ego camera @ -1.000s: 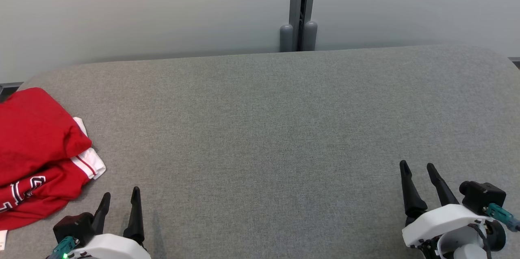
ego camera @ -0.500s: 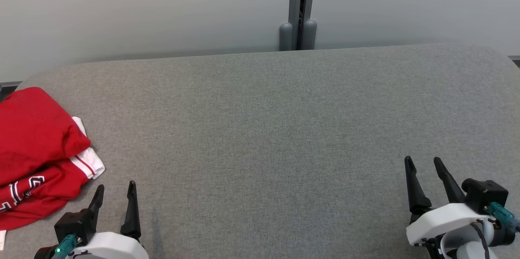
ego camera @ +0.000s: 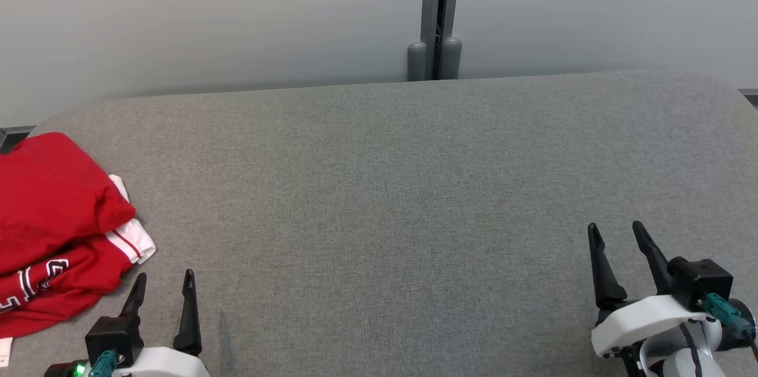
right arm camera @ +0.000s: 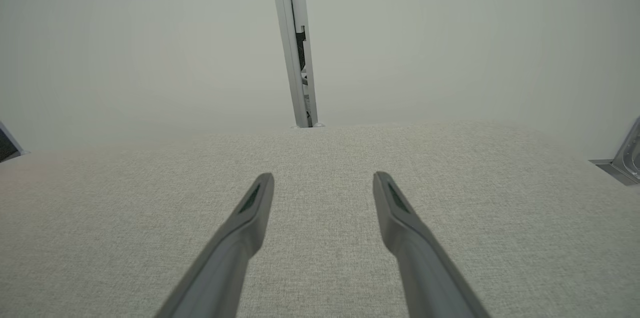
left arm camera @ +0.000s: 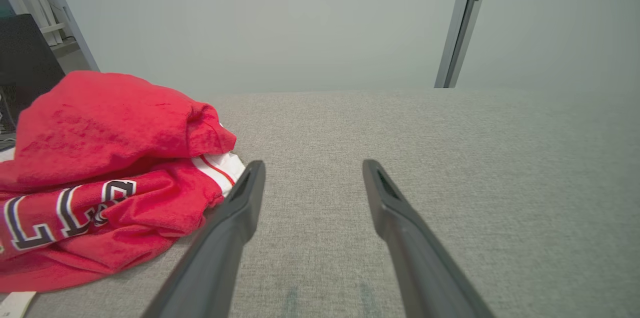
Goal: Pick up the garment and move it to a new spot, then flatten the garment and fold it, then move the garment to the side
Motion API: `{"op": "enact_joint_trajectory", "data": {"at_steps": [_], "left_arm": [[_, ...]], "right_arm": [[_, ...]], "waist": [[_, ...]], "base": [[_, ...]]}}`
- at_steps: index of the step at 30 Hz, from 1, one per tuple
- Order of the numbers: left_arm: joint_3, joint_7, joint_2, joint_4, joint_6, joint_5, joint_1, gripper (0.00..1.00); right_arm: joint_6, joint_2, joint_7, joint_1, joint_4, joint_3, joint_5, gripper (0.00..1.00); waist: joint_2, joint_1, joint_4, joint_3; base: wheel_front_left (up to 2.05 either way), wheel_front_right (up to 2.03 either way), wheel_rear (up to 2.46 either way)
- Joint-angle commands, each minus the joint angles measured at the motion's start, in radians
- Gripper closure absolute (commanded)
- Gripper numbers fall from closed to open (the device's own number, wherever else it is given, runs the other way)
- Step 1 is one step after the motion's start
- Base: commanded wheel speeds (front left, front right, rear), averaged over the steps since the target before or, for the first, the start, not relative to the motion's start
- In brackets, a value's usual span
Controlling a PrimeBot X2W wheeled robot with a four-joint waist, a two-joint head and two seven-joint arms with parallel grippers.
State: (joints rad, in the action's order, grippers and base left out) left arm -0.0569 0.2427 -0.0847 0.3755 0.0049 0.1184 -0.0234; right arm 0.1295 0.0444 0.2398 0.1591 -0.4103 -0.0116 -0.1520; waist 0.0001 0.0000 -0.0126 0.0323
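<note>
**Garment (ego camera: 53, 211) at left end of desk (ego camera: 385, 187); both pairs of fingers spread and empty**

Head view.
- Garment: red, bundled in thick layers, at far left of grey fabric-covered desk, cut off by the picture's left edge. White trim with a red stripe (ego camera: 133, 241) poking out on its right side; white-and-dark lettering (ego camera: 29, 285) on the lower layer.
- Left fingers (ego camera: 189, 318): lower left, pointing up the picture, spread apart, holding nothing. Just beside the garment's near right corner, not touching it.
- Right fingers (ego camera: 601, 270): lower right, likewise spread, holding nothing, over bare desk, well apart from the garment.
- Beyond the desk's far edge: pale wall (ego camera: 207, 16), grey metal post (ego camera: 435, 10) with two rounded caps (ego camera: 417, 60) at its foot.

Left wrist view.
- Garment (left arm camera: 100, 168): left of the fingers, resting on the desk (left arm camera: 450, 158), upper layer draped over the lettered one. Striped trim (left arm camera: 222, 165) close behind the tip of the left-hand finger; contact not discernible.
- Left fingers (left arm camera: 235, 218): wide apart, only desk fabric between them.
- White tag (left arm camera: 15, 303) at bottom left corner, by the garment's near edge.

Right wrist view.
- Right fingers (right arm camera: 250, 223): wide apart, nothing between them, above plain desk (right arm camera: 150, 208).
- Post (right arm camera: 295, 43) straight ahead against the wall.
</note>
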Motion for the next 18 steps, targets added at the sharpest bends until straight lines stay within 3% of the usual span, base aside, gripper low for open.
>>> {"op": "enact_joint_trajectory", "data": {"at_steps": [1, 13, 18], "left_arm": [[-0.005, 0.008, -0.003, 0.002, 0.0, -0.023, 0.013, 0.0], [-0.018, 0.024, 0.004, 0.006, -0.002, -0.093, -0.003, 0.0], [-0.02, 0.024, 0.008, 0.009, -0.003, -0.095, -0.011, 0.0]], "right_arm": [[0.002, 0.009, 0.013, 0.001, -0.004, 0.002, 0.023, 0.0], [0.002, 0.01, 0.028, 0.01, -0.012, -0.005, 0.079, 0.0], [0.002, 0.01, 0.028, 0.007, -0.01, 0.006, 0.074, 0.0]], "waist": [[-0.0001, 0.0, 0.0, -0.001], [-0.0001, 0.0, 0.005, 0.015], [-0.0001, 0.0, 0.036, 0.024]], "base": [[0.0, 0.0, 0.0], [0.0, 0.0, 0.0], [0.0, 0.0, 0.0]]}}
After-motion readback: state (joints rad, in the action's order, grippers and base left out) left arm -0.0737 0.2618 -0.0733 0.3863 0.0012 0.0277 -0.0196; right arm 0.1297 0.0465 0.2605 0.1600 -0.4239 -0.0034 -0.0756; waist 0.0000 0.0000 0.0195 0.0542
